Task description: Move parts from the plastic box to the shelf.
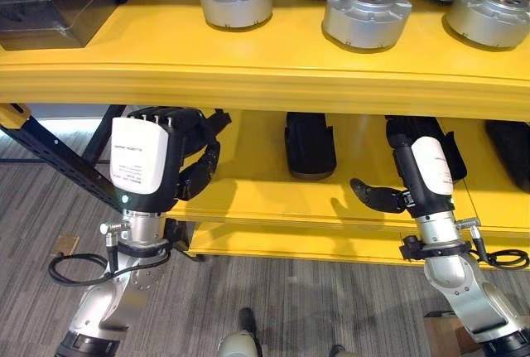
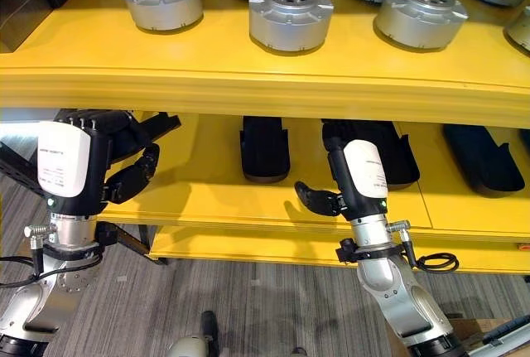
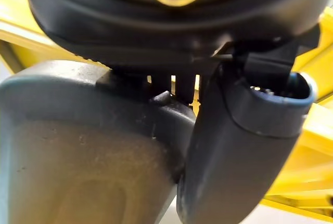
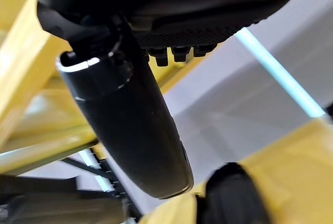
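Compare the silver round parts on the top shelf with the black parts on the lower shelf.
The silver round parts are metallic, disc-shaped and ribbed, with a ring of holes on top; the black parts are dark, matte and elongated. The silver ones sit on the yellow top shelf in open view; the black ones lie on the lower shelf, partly hidden under the top one. Both kinds rest on yellow shelving, but the left hand holds another black part.

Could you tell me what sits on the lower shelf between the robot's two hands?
One black part lies between the left hand and right hand, in both eye views.
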Controlling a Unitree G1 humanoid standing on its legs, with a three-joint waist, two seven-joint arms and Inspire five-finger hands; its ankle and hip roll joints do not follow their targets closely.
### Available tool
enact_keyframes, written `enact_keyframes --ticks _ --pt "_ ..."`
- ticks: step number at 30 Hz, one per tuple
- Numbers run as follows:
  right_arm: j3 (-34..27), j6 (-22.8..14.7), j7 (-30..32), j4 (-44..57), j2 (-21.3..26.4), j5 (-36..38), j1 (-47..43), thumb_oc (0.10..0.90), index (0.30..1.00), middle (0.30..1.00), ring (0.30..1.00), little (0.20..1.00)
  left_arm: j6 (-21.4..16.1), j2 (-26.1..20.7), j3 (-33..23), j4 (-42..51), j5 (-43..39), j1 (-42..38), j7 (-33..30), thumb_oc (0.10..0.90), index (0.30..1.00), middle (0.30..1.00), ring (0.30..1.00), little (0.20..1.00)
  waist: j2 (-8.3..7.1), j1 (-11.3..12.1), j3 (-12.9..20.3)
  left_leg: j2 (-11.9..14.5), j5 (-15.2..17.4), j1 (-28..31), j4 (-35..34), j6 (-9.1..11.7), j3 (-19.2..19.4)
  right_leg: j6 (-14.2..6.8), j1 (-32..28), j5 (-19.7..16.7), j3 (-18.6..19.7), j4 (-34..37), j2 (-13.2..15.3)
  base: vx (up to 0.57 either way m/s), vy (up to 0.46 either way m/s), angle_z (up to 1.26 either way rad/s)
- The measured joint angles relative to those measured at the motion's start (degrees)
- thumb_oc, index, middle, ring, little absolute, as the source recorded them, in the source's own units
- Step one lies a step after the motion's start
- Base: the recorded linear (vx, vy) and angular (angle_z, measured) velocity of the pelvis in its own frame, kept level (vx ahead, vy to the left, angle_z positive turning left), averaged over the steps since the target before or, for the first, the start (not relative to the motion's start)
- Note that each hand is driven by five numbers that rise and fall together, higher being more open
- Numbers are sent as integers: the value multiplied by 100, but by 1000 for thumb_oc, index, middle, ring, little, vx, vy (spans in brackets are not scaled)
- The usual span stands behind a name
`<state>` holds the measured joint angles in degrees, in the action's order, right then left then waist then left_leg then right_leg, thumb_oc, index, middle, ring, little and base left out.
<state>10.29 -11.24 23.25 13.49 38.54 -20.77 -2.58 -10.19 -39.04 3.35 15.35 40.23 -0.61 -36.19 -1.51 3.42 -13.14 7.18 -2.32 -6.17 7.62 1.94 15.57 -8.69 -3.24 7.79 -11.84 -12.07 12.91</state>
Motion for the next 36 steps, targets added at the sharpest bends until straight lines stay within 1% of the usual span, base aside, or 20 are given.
enact_keyframes --ticks 2,3,4,5,6,7,8,10,11,12,13,14,15,16,17,18,20,29,33,36 --pt "7 4 21 2 -12 76 -58 900 1000 1000 1000 1000 -18 -2 96 -24 -127 0 99 400 300 300 300 300 11 -2 -30 -8 237 76 176 -40 107 13 411 3 -75 -965 191 72 70 -25" --pt "15 6 30 1 -60 73 -72 900 1000 1000 1000 1000 -20 -3 117 -30 -125 0 139 400 300 300 300 300 -55 10 -67 -67 288 188 201 -77 185 41 601 -16 -55 -1410 355 46 -122 -29" --pt "22 1 38 0 -133 72 -49 900 1000 1000 1000 1000 -27 -11 129 -30 -115 2 193 400 300 300 300 300 -120 -18 -98 -93 329 283 213 -129 243 106 608 -67 -42 -1568 456 16 -163 -30" --pt "25 -18 42 -5 -160 69 -41 900 1000 1000 1000 1000 -19 -16 144 -30 -100 0 196 400 300 300 300 300 -107 -41 -127 -65 371 339 176 -167 277 165 693 -45 -47 -1591 557 -37 -306 -25" --pt "26 -114 46 -9 -161 62 -40 900 1000 1000 1000 1000 2 -16 162 -34 -97 -16 191 400 300 300 300 300 -78 -43 -144 -24 417 319 154 -217 308 309 722 88 -191 -1376 637 -117 -307 -21" --pt "30 -196 75 -8 -160 56 -57 900 1000 1000 1000 1000 66 -42 229 -107 -97 -172 183 400 300 300 300 300 -67 -64 -150 15 387 215 170 -185 303 217 766 28 -180 -906 777 -137 -314 -10" --pt "73 -216 80 -5 -166 14 -150 900 1000 1000 1000 1000 239 -133 362 -199 -115 -387 126 400 300 300 300 300 -88 -72 -142 44 432 48 271 -255 287 1 831 -226 -138 -536 946 -105 -188 5" --pt "274 -225 80 -25 -248 -124 -412 900 1000 1000 1000 1000 463 -279 491 -581 -131 -776 47 400 300 300 300 300 -108 -111 -149 94 403 -197 423 -213 205 -48 923 -663 -107 -5 1172 -16 -206 10" --pt "343 -238 80 -24 -287 -176 -483 900 1000 1000 1000 1000 505 -295 496 -727 -125 -878 47 400 300 300 300 300 -108 -126 -150 108 368 -283 466 -152 160 -114 906 -754 -106 199 1206 40 -288 29" --pt "389 -349 69 -20 -294 -278 -563 900 1000 1000 1000 1000 604 -321 479 -874 -131 -1030 46 400 300 300 300 300 -157 -151 -183 136 337 -440 572 -76 82 -71 766 -970 -132 598 1173 34 -188 30" --pt "408 -386 60 -20 -295 -305 -590 900 1000 1000 1000 1000 625 -387 443 -871 -130 -1031 40 400 300 300 300 300 -241 -133 -221 133 325 -491 629 1 65 -6 713 -1124 -134 669 1147 60 -223 32" --pt "429 -386 25 0 -268 -330 -621 900 1000 1000 1000 1000 610 -543 394 -855 -126 -1012 26 400 300 300 300 300 -428 -24 -315 151 356 -549 795 165 46 -151 545 -1163 -305 737 1061 50 -101 4" --pt "429 -372 -13 0 -206 -328 -679 900 1000 1000 1000 1000 605 -488 351 -833 -120 -947 -20 400 300 300 300 300 -337 39 -375 300 395 -620 914 244 30 -504 537 -1265 -326 789 954 119 -117 -4" --pt "411 -300 -55 -1 -128 -323 -769 900 1000 1000 1000 1000 590 -446 348 -799 -114 -847 -75 400 300 300 300 300 -100 49 -497 581 376 -691 1009 344 -86 -391 534 -1208 -360 778 663 127 -68 -11" --pt "410 -219 -107 -2 -64 -313 -810 900 1000 1000 1000 1000 505 -449 348 -781 -113 -745 -70 400 300 300 300 300 22 53 -555 725 315 -687 942 432 -173 -322 532 -1168 -418 756 505 127 -65 -2" --pt "407 -175 -146 -2 -5 -288 -809 900 1000 1000 1000 1000 449 -445 349 -760 -83 -675 -64 400 300 300 300 300 55 12 -563 779 257 -666 877 472 -176 -292 532 -1151 -447 751 444 109 -43 -3" --pt "351 -86 -175 -3 174 -269 -808 900 1000 1000 1000 1000 358 -447 348 -663 -54 -626 -63 400 300 300 300 300 66 -42 -562 803 171 -546 693 542 -138 -253 530 -1128 -444 754 392 90 -26 -9" --pt "219 -92 -382 3 183 -152 -1137 900 1000 1000 1000 1000 394 -448 200 -534 -28 -654 -75 400 300 300 300 300 69 -13 -566 684 179 -425 644 531 -64 -284 483 -1081 -404 704 475 54 3 0" --pt "237 -177 -619 5 189 -153 -1420 900 1000 1000 1000 1000 400 -469 203 -597 296 -789 -119 400 300 300 300 300 89 -29 -587 666 206 -508 761 495 -124 -291 615 -923 -364 397 536 -16 20 7" --pt "252 -245 -782 23 236 -153 -1683 900 1000 1000 1000 1000 398 -520 256 -716 332 -1011 -196 400 300 300 300 300 140 -30 -651 670 232 -746 946 462 -189 -292 938 -753 -291 -15 599 -74 9 5"
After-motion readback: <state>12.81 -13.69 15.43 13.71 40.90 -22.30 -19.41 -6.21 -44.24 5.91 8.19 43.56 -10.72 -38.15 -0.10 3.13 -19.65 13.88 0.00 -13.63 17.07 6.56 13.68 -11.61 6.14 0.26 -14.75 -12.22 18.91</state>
